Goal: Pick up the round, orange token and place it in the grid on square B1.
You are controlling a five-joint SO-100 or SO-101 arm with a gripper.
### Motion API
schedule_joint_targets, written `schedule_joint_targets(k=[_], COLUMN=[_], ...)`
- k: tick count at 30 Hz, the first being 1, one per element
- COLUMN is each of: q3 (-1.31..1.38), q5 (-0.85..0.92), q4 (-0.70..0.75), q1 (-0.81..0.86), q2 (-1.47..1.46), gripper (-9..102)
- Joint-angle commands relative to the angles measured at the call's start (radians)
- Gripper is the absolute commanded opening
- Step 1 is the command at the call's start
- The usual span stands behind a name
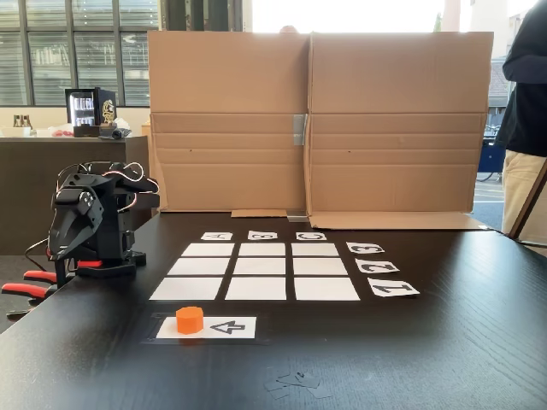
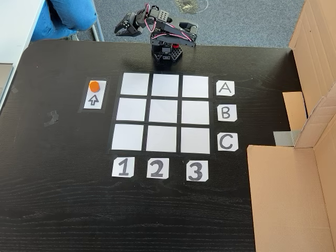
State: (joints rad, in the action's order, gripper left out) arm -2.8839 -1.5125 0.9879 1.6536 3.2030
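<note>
One small orange plastic token [image 2: 94, 86] sits on your white arrow card [image 2: 93, 99], well apart from the folded black gripper [image 2: 122, 29], which is shut.

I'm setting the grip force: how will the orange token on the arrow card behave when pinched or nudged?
The token looks like a short, solid plastic cylinder, so probably stiff and light. Standing on its flat end on the arrow card, it seems unlikely to tip; knocked onto its side, it could roll. Its smooth round wall may slip in the tool.
</note>
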Motion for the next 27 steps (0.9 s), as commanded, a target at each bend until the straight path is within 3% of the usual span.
schedule_joint_targets(k=[1,10,24,27], q3=[0.146,0.489,1.14,1.243], q5=[0.003,0.0,-0.002,-0.002], q4=[-0.005,0.109,0.41,0.425], q1=[-0.014,-0.101,-0.196,-0.212], q2=[-0.126,-0.48,-1.039,-1.135], gripper=[0,0,6,15])
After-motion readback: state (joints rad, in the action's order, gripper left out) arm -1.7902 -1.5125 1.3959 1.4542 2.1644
